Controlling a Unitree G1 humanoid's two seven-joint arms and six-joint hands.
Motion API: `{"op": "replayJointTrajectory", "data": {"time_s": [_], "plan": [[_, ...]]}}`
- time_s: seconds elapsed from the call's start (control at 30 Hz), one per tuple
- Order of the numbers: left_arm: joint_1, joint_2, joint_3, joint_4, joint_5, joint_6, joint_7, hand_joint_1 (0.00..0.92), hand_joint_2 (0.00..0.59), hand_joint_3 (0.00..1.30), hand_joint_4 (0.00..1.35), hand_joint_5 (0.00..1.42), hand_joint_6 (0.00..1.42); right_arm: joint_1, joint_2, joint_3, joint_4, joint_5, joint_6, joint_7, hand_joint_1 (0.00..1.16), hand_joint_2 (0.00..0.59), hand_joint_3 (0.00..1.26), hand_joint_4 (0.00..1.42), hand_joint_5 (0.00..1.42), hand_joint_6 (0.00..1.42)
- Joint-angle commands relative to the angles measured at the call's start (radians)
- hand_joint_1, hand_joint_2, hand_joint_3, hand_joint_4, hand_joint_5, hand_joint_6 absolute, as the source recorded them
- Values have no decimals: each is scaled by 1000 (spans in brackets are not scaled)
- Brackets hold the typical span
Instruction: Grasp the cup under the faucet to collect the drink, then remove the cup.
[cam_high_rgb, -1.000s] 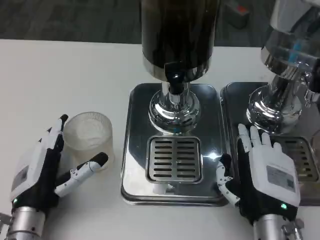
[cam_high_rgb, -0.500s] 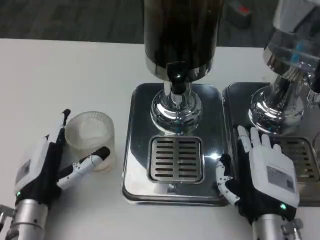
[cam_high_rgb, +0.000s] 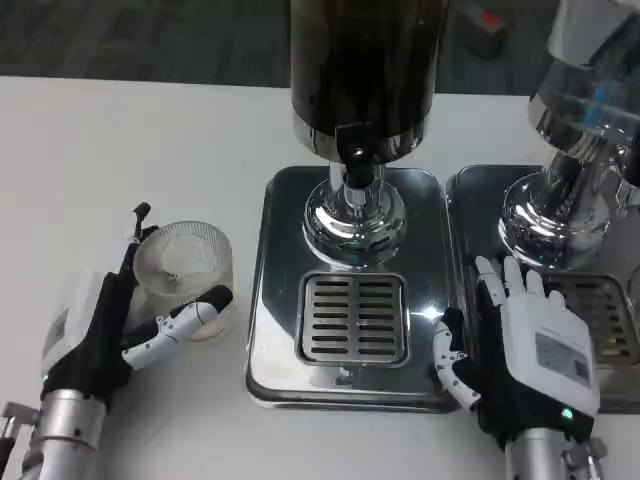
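A clear ribbed cup (cam_high_rgb: 184, 270) stands on the white table, left of the drink dispenser's steel tray (cam_high_rgb: 272, 300). It is not under the black faucet (cam_high_rgb: 356, 165), which hangs above the slotted grille (cam_high_rgb: 352, 318). My left hand (cam_high_rgb: 96, 335) cradles the cup: its fingers (cam_high_rgb: 133, 240) run straight along the cup's left side, and the thumb (cam_high_rgb: 190, 317) curls across its front and touches it. My right hand (cam_high_rgb: 532, 350) lies flat at the tray's right edge, fingers apart, holding nothing.
The dark drink tank (cam_high_rgb: 365, 60) towers over the tray. A second dispenser (cam_high_rgb: 580, 150) with its own steel tray (cam_high_rgb: 610, 300) stands at the right, close to my right hand. Bare white table (cam_high_rgb: 120, 140) stretches to the left and behind the cup.
My left hand has slid forward and right, closing in around the cup, with the thumb now against its front. The right hand has stayed put. The camera shifted slightly.
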Motion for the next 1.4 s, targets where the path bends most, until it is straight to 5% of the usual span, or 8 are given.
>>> {"op": "replayJointTrajectory", "data": {"time_s": [0.03,0.43,0.97,1.4], "plan": [[10,-8,-13,18,20,-12,12,351,74,90,226,539,536,-4,1,-4,2,6,9,-4,336,564,116,0,0,0],[32,-9,-5,1,61,-48,161,393,105,399,580,835,867,-8,-1,-10,4,17,5,0,328,562,124,0,0,0],[21,-8,-33,-28,159,-49,328,404,105,437,610,847,891,-9,-10,-9,-1,22,3,5,323,562,118,0,0,0],[-21,-8,-54,-106,220,-60,384,500,81,433,602,829,930,3,-17,-9,-18,13,-3,-15,320,562,108,0,0,0]]}}
